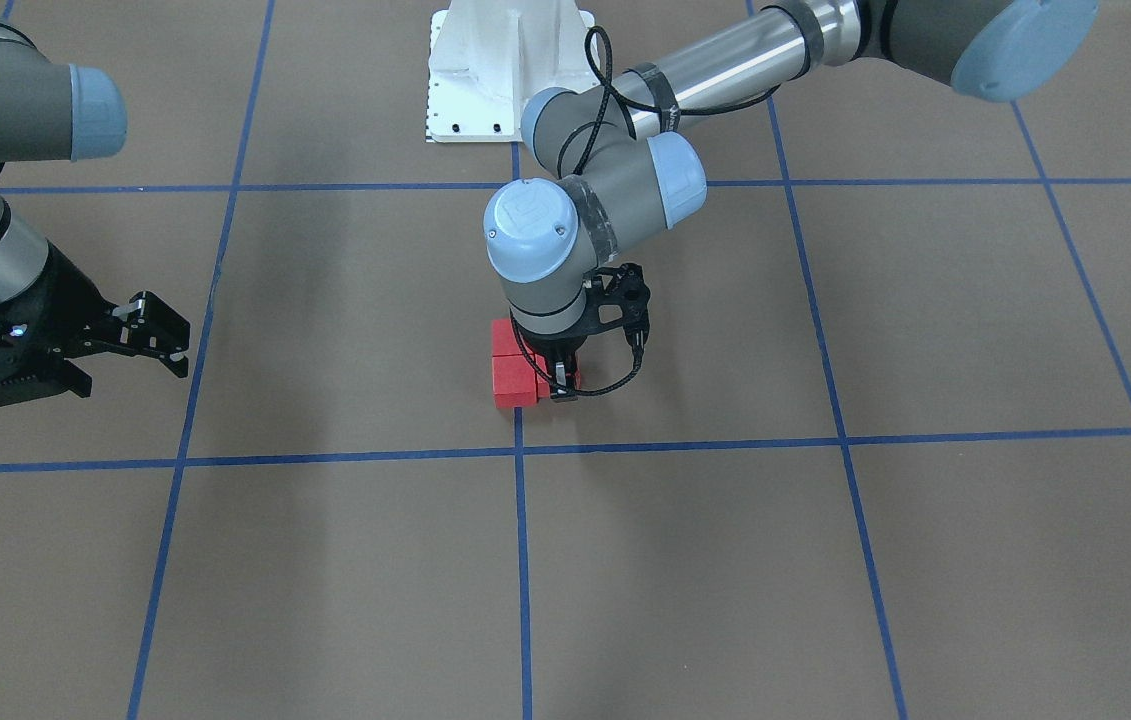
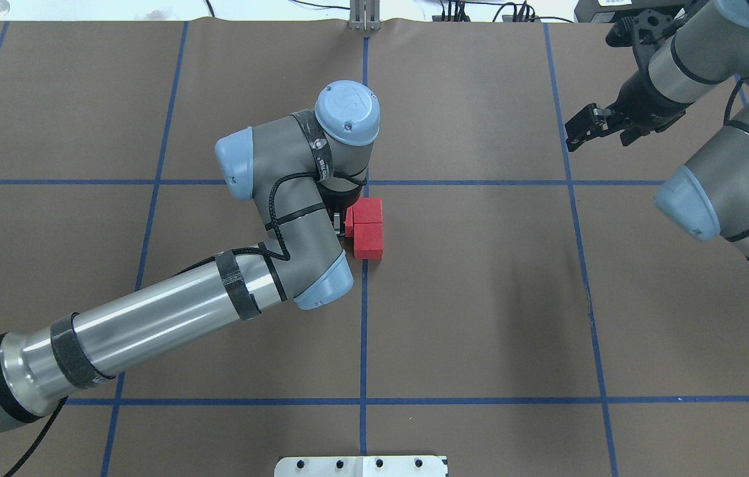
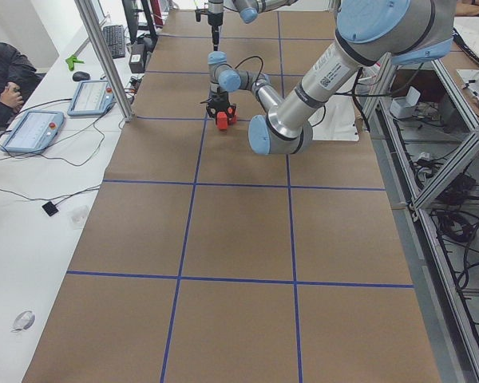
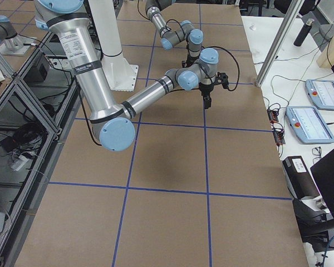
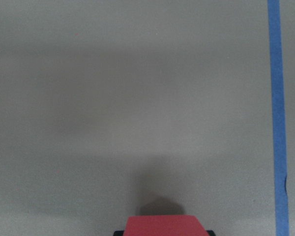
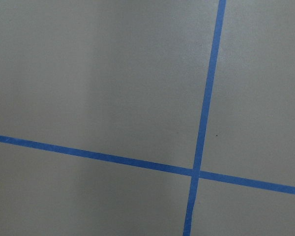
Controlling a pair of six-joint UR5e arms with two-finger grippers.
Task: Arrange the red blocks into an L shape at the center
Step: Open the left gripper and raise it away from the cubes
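Observation:
Two red blocks lie touching in a short row on the middle blue tape line at the center; from overhead they are the far block and the near block. A third red block sits against one long side of that row, mostly hidden by my left gripper, which stands upright and is shut on it. The left wrist view shows this block at its bottom edge. My right gripper hangs open and empty far off to the side, also seen from overhead.
The white metal base stands at the robot's edge of the table. My left arm's elbow and forearm reach over the square beside the blocks. A person sits at a side desk with tablets.

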